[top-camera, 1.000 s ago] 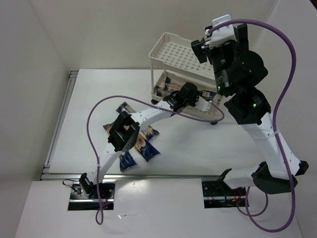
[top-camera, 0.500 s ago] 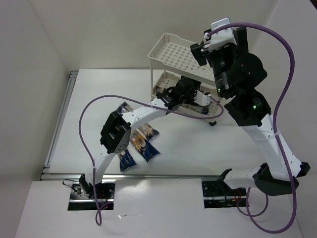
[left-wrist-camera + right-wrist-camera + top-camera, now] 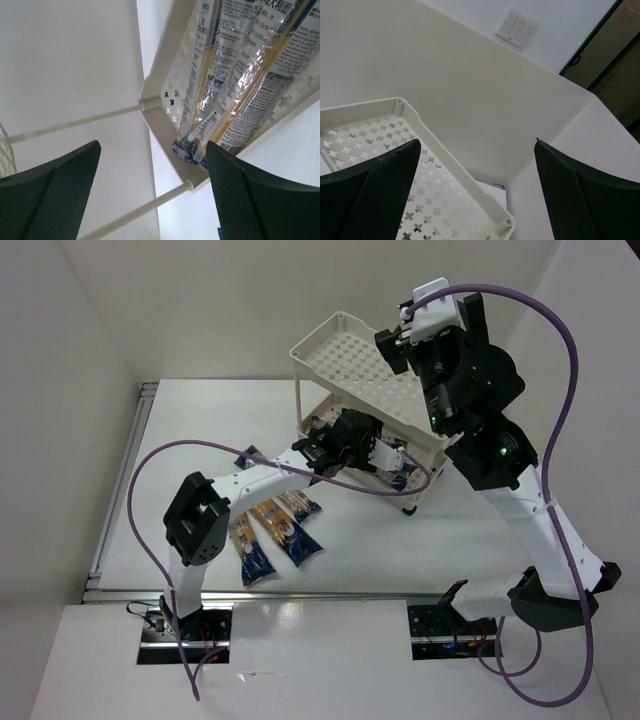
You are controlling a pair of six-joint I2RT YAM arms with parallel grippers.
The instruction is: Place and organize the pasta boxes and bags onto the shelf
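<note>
Plastic spaghetti packets [image 3: 235, 75] lie in the shelf [image 3: 170, 95] beyond the left gripper [image 3: 152, 150], gaping empty.

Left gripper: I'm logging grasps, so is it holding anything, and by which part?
Nothing. The left gripper is empty, its fingers spread apart; the spaghetti packets lie beyond them in the shelf's lower tray.

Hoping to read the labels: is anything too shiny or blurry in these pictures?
Left wrist view: white glare streaks the clear plastic spaghetti packets in the cream-white perforated plastic cart, print readable. Top view: even light, faint reflections on the glossy white near ledge. Right wrist view: evenly lit, no glare.
</note>
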